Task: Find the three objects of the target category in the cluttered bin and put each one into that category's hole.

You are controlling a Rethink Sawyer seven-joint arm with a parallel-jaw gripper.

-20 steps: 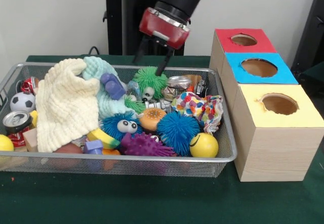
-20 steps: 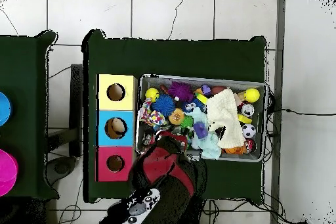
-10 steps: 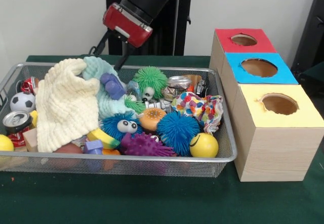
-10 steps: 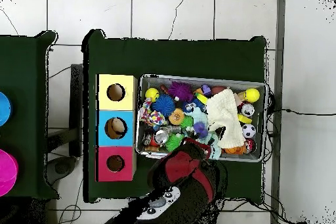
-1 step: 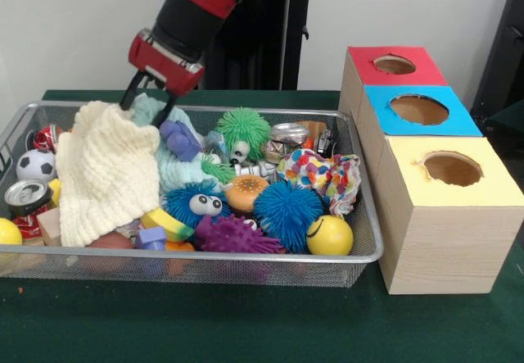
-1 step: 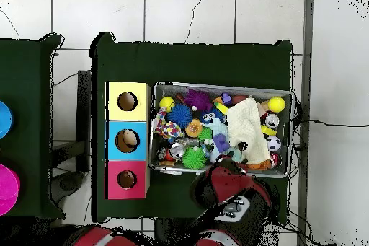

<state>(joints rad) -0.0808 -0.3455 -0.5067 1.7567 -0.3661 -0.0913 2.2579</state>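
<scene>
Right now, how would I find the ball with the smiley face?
Look in the wire bin, at its front right corner, nearest the yellow box. The smiley ball sits against the front rim, beside the spiky blue ball. It is the smooth yellow one with a drawn face, unlike its fuzzy neighbours.

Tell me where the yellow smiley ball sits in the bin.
In the front view the yellow smiley ball lies at the wire bin's near right corner, against the front rim, right of the blue spiky ball.

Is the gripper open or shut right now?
Open: the gripper has its two fingers spread, straddling the mint cloth.
</scene>
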